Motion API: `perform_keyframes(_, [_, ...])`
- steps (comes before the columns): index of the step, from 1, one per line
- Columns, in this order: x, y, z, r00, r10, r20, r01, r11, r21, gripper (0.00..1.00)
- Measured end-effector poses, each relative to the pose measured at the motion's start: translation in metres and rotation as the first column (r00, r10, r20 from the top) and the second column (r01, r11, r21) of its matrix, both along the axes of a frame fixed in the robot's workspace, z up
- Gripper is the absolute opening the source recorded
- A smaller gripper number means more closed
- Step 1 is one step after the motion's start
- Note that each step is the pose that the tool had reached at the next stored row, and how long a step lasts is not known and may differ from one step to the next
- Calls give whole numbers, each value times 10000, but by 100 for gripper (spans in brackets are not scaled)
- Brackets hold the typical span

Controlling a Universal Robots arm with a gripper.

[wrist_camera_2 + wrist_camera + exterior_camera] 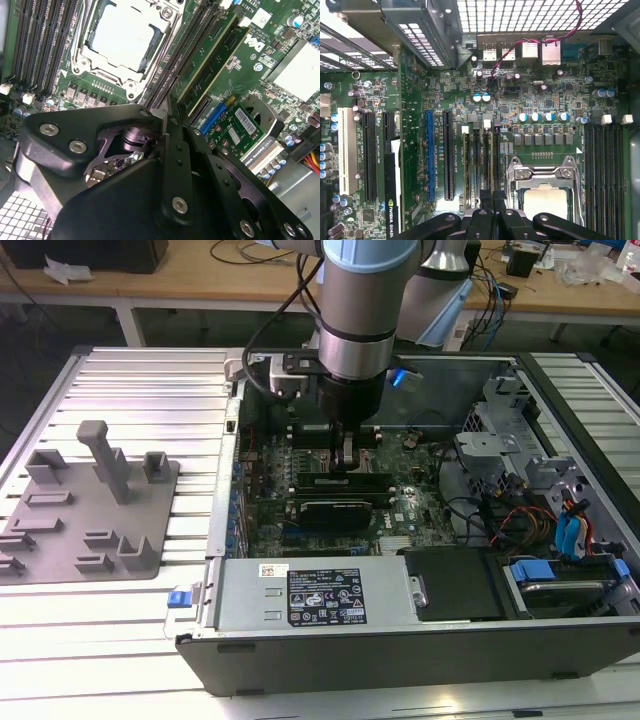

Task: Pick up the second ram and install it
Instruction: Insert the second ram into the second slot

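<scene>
Gripper (492, 197): fingers pressed together, nothing visibly clamped. Tips are down at the memory slots, at about the middle of the ram sticks.
Case (400, 650): open, lying flat, arm reaching down inside.
Motherboard (520, 100): green, on the case floor under the gripper.
Tray (60, 545): grey with an upright post, outside the case at the exterior view's left, well apart from the gripper.
Processor (122, 37): silver cap in its socket, just beside the slots.
Ram sticks (212, 55): two green sticks upright in neighbouring slots. Cannot tell which is the second.
</scene>
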State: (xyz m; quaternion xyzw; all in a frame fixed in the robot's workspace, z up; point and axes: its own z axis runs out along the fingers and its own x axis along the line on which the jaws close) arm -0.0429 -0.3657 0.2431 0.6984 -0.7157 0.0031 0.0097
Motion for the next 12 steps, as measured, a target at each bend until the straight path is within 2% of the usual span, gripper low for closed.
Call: perform_keyframes(12, [0,-4,-23,10000,21,0,-21,10000,0,9])
